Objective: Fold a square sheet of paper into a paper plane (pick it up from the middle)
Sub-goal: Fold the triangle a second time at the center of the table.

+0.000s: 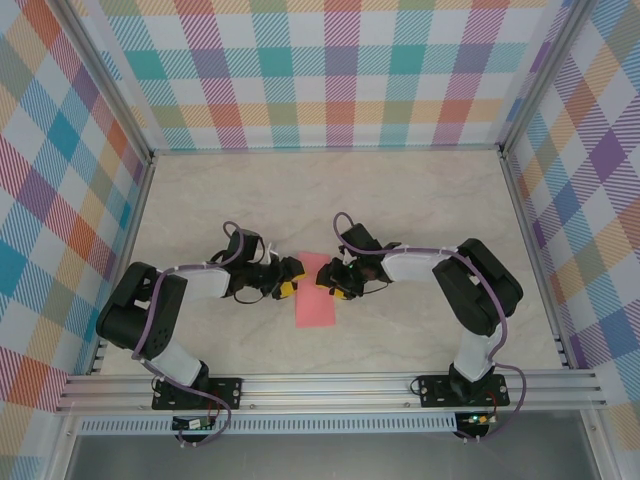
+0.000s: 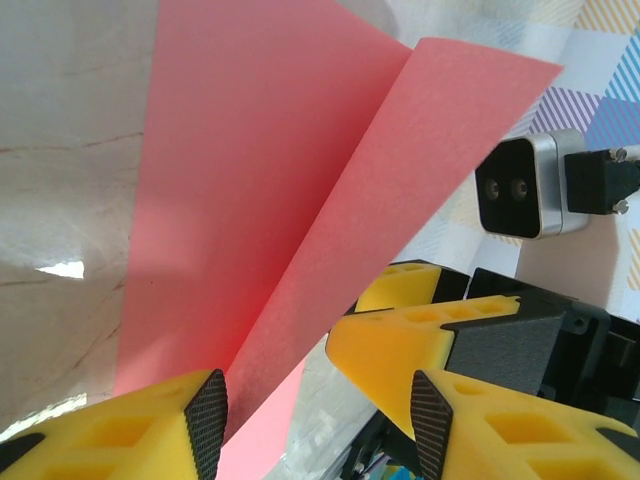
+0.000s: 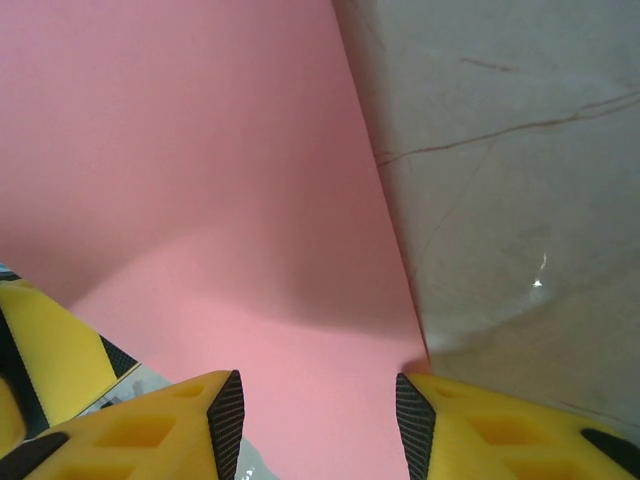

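The salmon-pink paper (image 1: pixel 313 291) lies mid-table as a long rectangle, not as a pointed dart. In the left wrist view one half of the paper (image 2: pixel 240 200) lies flat, and the other half rises as a flap from a centre crease. My left gripper (image 1: pixel 289 281) is at the sheet's left edge. It is open (image 2: pixel 318 425), and the crease runs down between its fingers (image 2: pixel 207 420). My right gripper (image 1: pixel 329 279) is at the right edge, open (image 3: pixel 320 420) low over the paper (image 3: pixel 200 170). The paper's edge touches its right finger (image 3: pixel 413 418).
The two grippers nearly face each other across the sheet. The right gripper's yellow finger (image 2: pixel 430 340) and its wrist camera (image 2: pixel 520 187) are close in front of the left one. Marble tabletop (image 1: pixel 330 190) lies around, with checkered walls (image 1: pixel 330 70) and a metal rail (image 1: pixel 330 385) at the near edge.
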Controlling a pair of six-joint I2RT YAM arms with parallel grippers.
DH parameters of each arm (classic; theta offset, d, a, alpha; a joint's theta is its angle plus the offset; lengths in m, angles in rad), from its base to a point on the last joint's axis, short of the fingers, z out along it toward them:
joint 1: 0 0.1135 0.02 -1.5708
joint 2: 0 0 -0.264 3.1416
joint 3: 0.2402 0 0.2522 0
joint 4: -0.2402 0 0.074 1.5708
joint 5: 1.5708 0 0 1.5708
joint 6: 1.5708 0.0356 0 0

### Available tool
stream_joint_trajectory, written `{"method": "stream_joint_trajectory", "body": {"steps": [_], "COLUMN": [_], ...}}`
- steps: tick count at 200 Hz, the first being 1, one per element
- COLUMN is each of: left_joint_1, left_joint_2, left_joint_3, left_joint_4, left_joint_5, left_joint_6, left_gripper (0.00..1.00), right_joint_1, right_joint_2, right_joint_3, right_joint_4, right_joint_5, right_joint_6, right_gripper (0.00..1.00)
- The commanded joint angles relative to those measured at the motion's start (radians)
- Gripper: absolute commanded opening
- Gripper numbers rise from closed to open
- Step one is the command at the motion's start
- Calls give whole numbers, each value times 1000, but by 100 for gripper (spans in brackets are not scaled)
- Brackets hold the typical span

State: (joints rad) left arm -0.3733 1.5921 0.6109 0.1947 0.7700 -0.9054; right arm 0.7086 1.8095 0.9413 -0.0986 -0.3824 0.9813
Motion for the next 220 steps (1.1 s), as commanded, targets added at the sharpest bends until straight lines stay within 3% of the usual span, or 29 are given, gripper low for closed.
{"method": "stream_joint_trajectory", "body": {"steps": [1,34,98,173,220], "left_joint_1": [-19,-19,-21,-22,-25], "left_joint_2": [-6,-35,59,71,85], "left_joint_3": [-12,21,70,58,49], "left_joint_4": [27,-94,-14,-73,-101], "left_joint_5": [25,-71,-4,-30,-31], "left_joint_6": [-4,63,25,64,83], "left_gripper": [54,56,53,52,45], "right_joint_1": [2,2,2,2,2], "right_joint_2": [30,30,31,15,-30], "right_joint_3": [-39,-41,-37,-38,-48], "right_joint_4": [-36,-35,-29,-14,4], "right_joint_5": [37,35,31,27,38], "right_joint_6": [11,10,14,18,17], "right_gripper": [48,48,48,48,50]}}
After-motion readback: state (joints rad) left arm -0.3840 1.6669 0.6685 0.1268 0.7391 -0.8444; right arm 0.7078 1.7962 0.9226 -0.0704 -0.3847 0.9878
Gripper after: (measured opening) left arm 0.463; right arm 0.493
